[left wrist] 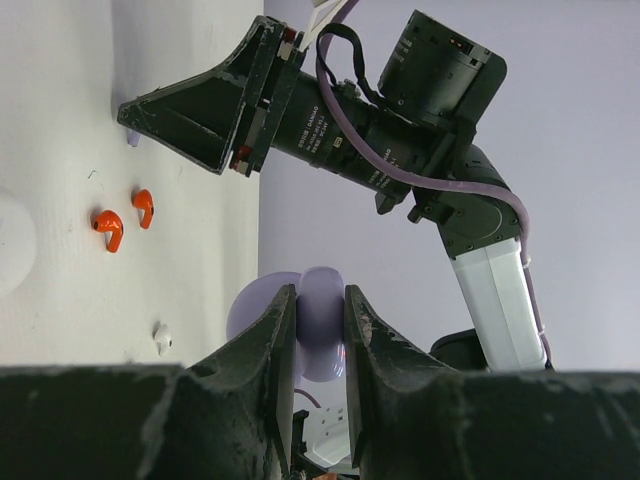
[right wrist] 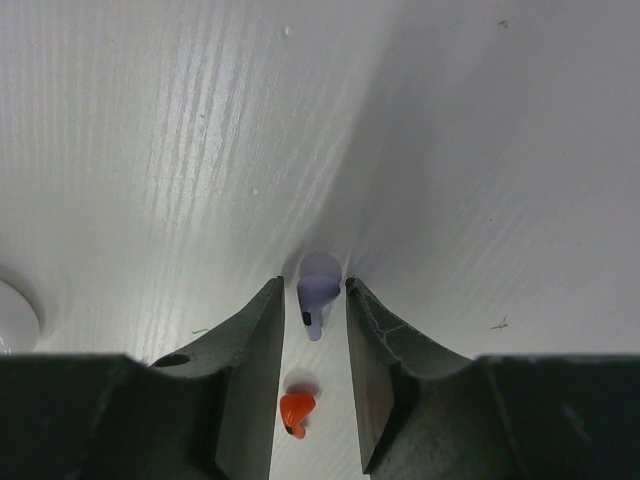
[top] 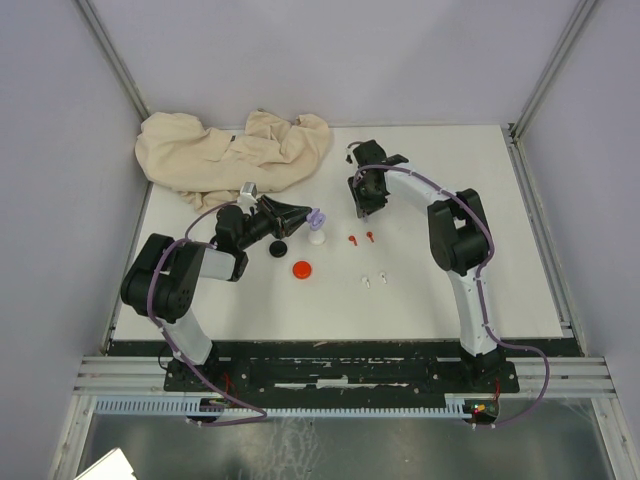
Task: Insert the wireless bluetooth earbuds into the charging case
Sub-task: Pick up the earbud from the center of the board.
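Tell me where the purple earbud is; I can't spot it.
Right wrist view: the purple earbud lies on the table between the right gripper's jaws, a red earbud close by.

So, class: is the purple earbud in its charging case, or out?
Out. The purple earbud lies on the table between the right gripper's fingers; the left gripper holds the purple case.

A purple earbud (right wrist: 318,298) lies on the white table (right wrist: 150,150) between the fingers (right wrist: 255,370), a red earbud (right wrist: 297,412) farther in.

I see tiny white letters on the right arm's black wrist (left wrist: 318,124), at about 12 o'clock in my left wrist view. They are too small for me to read.
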`<control>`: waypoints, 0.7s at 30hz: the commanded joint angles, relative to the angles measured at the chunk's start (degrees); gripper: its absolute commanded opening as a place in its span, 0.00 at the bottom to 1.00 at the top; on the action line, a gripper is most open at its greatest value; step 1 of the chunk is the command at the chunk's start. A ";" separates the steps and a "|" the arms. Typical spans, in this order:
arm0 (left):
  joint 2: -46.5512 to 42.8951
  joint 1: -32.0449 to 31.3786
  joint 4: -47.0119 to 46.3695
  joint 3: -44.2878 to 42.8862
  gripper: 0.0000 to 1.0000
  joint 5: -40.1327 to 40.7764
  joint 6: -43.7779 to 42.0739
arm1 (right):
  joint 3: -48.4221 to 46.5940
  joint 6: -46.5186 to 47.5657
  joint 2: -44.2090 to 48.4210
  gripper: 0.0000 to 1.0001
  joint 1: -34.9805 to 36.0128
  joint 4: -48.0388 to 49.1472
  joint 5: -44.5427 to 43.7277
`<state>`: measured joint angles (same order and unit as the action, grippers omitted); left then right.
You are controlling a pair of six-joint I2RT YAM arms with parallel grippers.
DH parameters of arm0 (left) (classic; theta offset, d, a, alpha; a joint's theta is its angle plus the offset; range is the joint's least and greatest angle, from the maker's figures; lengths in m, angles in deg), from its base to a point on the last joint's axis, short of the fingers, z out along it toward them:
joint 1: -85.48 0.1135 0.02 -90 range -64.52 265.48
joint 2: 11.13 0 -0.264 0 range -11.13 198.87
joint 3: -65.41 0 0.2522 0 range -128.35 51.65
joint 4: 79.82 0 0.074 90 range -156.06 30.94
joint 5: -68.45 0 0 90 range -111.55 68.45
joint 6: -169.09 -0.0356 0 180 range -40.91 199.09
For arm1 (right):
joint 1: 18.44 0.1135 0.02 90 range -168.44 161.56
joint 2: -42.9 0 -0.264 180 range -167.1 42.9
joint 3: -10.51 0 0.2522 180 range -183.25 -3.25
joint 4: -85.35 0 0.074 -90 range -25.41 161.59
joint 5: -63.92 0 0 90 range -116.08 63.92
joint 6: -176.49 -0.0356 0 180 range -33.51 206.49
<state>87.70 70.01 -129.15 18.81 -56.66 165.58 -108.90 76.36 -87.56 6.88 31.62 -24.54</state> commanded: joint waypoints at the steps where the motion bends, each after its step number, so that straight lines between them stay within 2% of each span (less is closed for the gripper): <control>1: -2.28 0.20 -1.90 -1.39 0.03 -1.27 -2.83 | -2.40 -0.42 -1.11 0.39 -0.42 -0.22 0.51; 5: -2.23 0.25 -1.86 -1.47 0.03 -1.27 -2.83 | -2.48 -0.46 -1.34 0.38 -0.46 -0.28 0.57; 8: -2.17 0.17 -1.85 -1.44 0.03 -1.18 -2.85 | -2.52 -0.50 -1.25 0.33 -0.56 -0.30 0.65; 14: -2.25 0.13 -1.23 -1.96 0.03 -1.10 -2.99 | -0.54 -0.44 2.25 0.12 -0.59 1.89 0.05; 19: -2.43 -0.50 -0.43 -2.71 0.03 -0.92 -3.22 | 10.80 0.45 14.91 0.02 -0.46 15.82 2.40; 21: -2.33 -0.89 -0.45 -2.97 0.03 -0.77 -3.03 | 17.15 0.39 21.42 0.01 -0.48 23.63 5.02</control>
<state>87.70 69.90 -128.29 18.27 -56.64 165.52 -99.39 76.31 -80.78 6.55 39.25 -23.58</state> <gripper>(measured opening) 0.287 0.049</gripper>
